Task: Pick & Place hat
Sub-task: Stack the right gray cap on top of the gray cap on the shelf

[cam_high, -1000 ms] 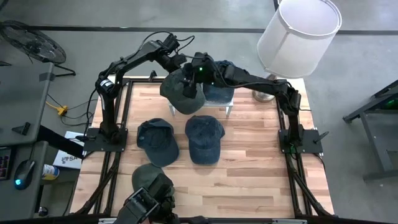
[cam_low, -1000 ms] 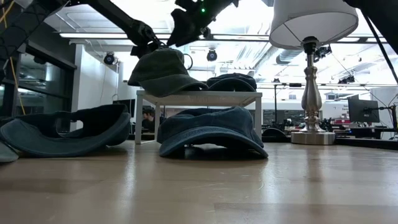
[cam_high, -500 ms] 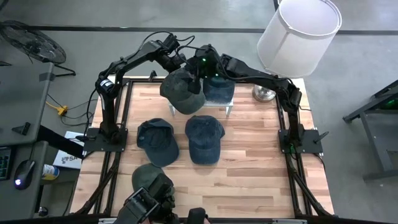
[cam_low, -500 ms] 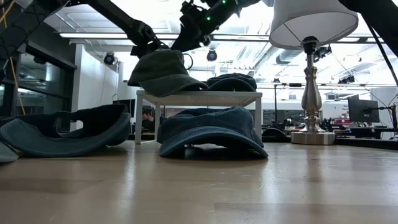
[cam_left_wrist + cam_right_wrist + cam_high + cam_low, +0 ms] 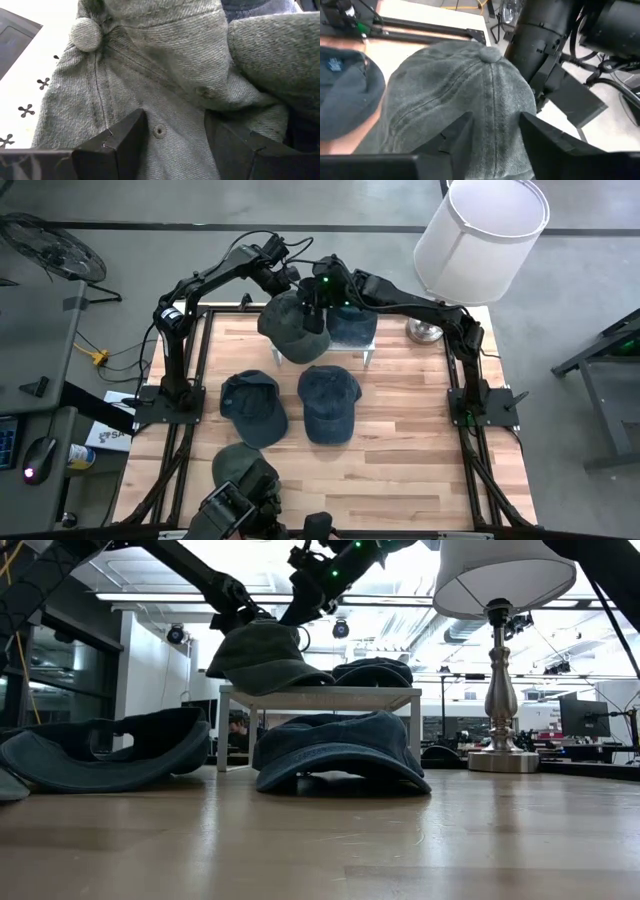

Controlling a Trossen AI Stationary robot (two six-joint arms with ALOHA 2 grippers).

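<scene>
A grey-green hat (image 5: 291, 328) sits tilted on the left part of a small white stand (image 5: 320, 697), its crown reaching past the stand's left end. A dark blue hat (image 5: 352, 322) lies beside it on the stand. My left gripper (image 5: 283, 283) reaches in from the far left and is part open at the grey-green hat's crown (image 5: 165, 100). My right gripper (image 5: 490, 135) is closing and hovers just above the same crown (image 5: 470, 90), fingers on either side of it; in the low view the right gripper (image 5: 303, 608) stands above the hat (image 5: 262, 655). My left gripper has its two fingers apart on the crown cloth, below the top button (image 5: 86, 34) and around a small eyelet. It comes slanting down from the table's far left side. The hat rests on the stand, tilted, with the crown bunched beside the fingers.
Two dark blue hats (image 5: 253, 405) (image 5: 329, 402) lie on the wooden table in front of the stand, and another green hat (image 5: 238, 465) lies at the near edge. A lamp with a white shade (image 5: 480, 225) stands at the far right corner.
My right gripper has come down a little over the grey-green hat and is closing. The hat and my left gripper have kept still.
</scene>
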